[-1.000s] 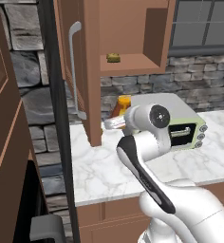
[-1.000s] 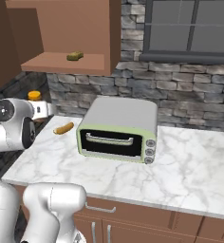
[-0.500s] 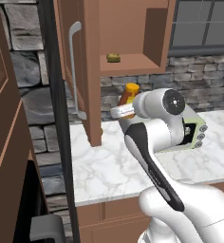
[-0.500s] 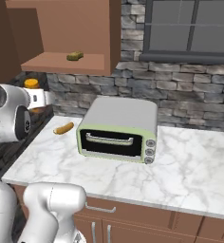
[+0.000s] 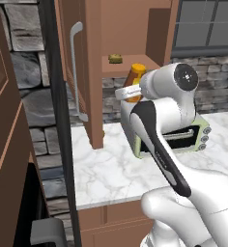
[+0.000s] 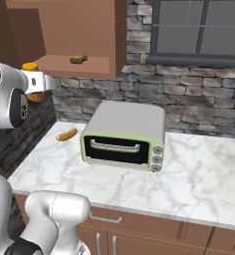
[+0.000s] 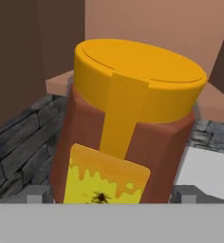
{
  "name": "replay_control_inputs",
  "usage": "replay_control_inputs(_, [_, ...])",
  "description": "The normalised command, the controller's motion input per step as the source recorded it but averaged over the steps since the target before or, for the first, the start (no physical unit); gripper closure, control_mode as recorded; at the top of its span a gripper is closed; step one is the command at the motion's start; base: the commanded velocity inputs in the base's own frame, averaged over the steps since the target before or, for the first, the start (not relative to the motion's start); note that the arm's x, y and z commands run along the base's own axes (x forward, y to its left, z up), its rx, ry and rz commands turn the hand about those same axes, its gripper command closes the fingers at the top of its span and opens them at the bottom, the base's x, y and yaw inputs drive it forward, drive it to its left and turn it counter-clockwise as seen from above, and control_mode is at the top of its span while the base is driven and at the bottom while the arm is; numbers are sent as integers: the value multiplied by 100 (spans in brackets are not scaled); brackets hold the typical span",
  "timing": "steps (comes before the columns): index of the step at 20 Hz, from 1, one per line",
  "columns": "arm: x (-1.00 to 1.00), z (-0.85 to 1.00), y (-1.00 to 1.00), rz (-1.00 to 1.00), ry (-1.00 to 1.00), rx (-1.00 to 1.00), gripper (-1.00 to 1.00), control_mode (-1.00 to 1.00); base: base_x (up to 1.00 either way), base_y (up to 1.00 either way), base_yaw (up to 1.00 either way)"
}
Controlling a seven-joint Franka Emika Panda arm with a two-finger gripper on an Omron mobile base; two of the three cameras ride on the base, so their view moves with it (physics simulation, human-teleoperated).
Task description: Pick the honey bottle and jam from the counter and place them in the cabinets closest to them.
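Your tool [image 5: 127,92] is clamped on the honey bottle [image 5: 135,78], jaws wide around its body. Bottle sits upper centre of the left base frame, raised off the counter [image 5: 111,164], just in front of the open cabinet's shelf [image 6: 64,63]. Hand view: orange cap [image 7: 138,79] up close, label facing you.

The honey bottle [image 7: 128,137] is showing an amber-brown body, a yellow-orange cap and a yellow label bearing a dripping pattern and a small black bee. The counter [image 6: 199,174] is gleaming white with grey veins. The toaster oven [image 6: 123,135] is wearing a pale green front, and the cabinets [image 6: 84,25] are glowing reddish-brown.
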Motion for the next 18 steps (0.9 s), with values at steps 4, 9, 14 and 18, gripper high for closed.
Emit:
replay_control_inputs(4, [-5,48,0,-1,-6,0,100,-100,0,0,0])
replay_control_inputs(9, [-2,12,0,0,-7,0,100,-100,0,0,0])
replay_control_inputs(14, [9,10,-2,0,-6,0,100,-100,0,0,0])
replay_control_inputs(18, [26,20,-1,0,-1,1,100,-100,0,0,0])
